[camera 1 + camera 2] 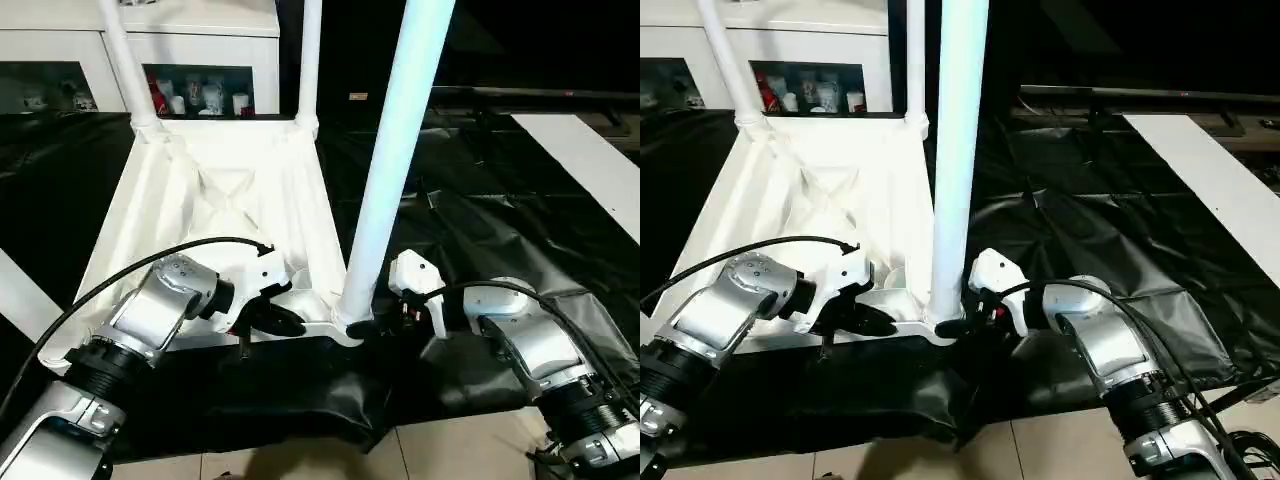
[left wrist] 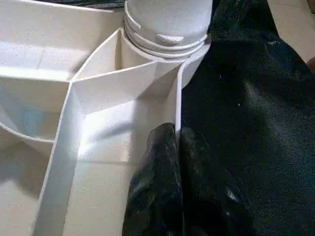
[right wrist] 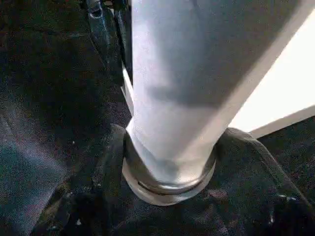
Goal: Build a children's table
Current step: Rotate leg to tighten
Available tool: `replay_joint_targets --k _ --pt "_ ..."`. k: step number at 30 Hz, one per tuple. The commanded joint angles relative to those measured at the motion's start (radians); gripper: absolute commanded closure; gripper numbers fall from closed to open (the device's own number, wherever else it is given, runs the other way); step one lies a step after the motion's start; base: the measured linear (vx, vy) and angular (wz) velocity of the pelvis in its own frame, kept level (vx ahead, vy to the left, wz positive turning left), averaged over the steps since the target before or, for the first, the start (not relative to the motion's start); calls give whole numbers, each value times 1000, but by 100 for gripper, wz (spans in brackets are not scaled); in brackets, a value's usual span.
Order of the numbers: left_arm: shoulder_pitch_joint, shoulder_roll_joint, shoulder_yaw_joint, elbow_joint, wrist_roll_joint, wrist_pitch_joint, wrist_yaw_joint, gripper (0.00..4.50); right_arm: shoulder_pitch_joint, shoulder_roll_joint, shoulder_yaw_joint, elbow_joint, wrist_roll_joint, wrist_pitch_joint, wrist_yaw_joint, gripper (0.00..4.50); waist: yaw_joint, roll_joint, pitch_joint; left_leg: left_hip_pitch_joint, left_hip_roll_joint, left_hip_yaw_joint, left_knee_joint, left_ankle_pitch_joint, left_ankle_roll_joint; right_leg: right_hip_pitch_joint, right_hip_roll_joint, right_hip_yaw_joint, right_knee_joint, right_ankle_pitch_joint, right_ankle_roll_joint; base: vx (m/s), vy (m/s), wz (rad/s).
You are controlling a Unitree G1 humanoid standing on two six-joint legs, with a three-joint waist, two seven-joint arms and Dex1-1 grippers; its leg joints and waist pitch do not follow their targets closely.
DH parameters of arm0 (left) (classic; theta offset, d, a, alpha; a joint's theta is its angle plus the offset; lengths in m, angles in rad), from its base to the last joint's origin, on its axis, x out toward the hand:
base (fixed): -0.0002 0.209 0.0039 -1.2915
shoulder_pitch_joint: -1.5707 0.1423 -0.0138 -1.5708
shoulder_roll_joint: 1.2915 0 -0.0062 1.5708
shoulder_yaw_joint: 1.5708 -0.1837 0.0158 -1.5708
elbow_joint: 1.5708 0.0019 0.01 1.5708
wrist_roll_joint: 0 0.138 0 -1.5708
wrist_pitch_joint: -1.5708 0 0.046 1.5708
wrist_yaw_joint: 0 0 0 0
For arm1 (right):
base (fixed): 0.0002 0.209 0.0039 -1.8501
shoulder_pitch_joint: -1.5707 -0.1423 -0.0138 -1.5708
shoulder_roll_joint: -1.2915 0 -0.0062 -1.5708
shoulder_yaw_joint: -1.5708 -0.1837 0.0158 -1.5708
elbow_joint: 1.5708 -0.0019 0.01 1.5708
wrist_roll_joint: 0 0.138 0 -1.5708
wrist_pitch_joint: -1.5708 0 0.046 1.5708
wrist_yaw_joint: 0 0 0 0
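Tabletop lies upside down on the black-sheeted work table, ribs up, with two legs standing in its far sockets. My left gripper is pinched shut on the near rim wall. My right gripper wraps its fingers around the base of the near leg, upright in its corner socket.
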Motion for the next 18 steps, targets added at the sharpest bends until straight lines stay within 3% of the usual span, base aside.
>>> replay_joint_targets --k 1,4,8,10,14,16,18 --pt "23 -4 -43 -5 7 24 -22 450 -1 9 0 10 7 -12 -3 195 -1 3 -59 3 18 5 -57 -148 36 55 -53 43 -52 -125 -220 0 0 0" --pt "16 -36 -25 27 17 26 42 450 7 43 -17 32 3 -5 -66 196 -2 4 -55 2 18 5 -59 -169 28 53 -53 43 -58 -168 -210 0 0 0" --pt "-7 -90 0 86 31 23 137 450 15 86 -40 51 4 17 -145 197 -2 3 -48 6 15 2 -62 -260 0 45 -55 44 -79 -363 -152 0 0 0" --pt "-34 -145 19 138 37 30 218 450 18 131 -63 76 -2 34 -232 213 -4 4 -47 6 13 1 -63 -274 -8 41 -54 42 -85 -406 -133 0 0 0" --pt "-84 -231 51 223 44 52 346 450 19 197 -89 103 -11 67 -353 235 -2 7 -48 7 13 -4 -65 -293 -10 38 -56 39 -93 -461 -105 0 0 0" --pt "-137 -309 82 316 60 53 484 450 -11 276 -124 166 -41 99 -530 241 -5 10 -48 12 10 -2 -63 -301 -18 30 -52 39 -97 -461 -107 0 0 0" --pt "-150 -328 89 338 63 52 514 450 -25 299 -136 189 -46 112 -581 243 -9 10 -46 9 8 -5 -64 -313 -25 32 -52 37 -97 -474 -105 0 0 0"
